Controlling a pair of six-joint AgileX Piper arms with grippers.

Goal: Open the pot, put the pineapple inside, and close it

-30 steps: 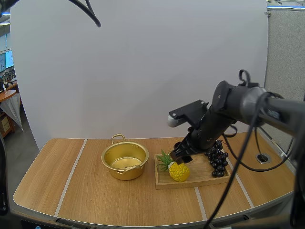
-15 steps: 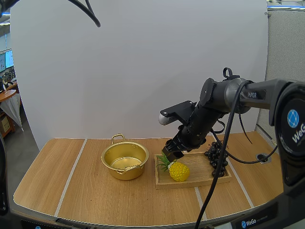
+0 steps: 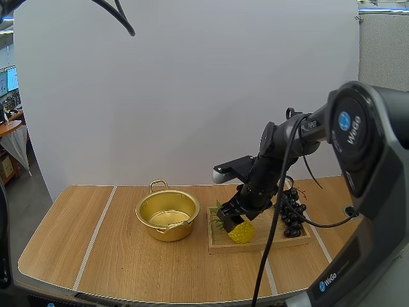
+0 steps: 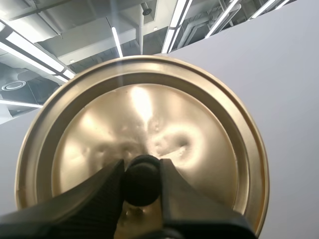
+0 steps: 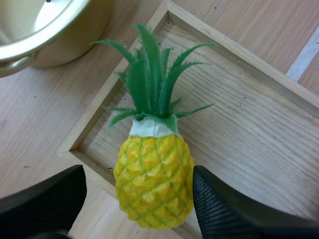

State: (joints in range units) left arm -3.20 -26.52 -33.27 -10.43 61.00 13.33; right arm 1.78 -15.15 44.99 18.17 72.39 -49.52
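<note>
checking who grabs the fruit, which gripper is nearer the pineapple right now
Right. The right gripper is open, its fingers on either side of the pineapple on the wooden tray. The left gripper is elsewhere, shut on the lid by its knob.

Bright, even overhead light. Soft, faint shadows under the pot and wooden tray on the worktop. Glare patches on the lid. High view bows at its edges.
</note>
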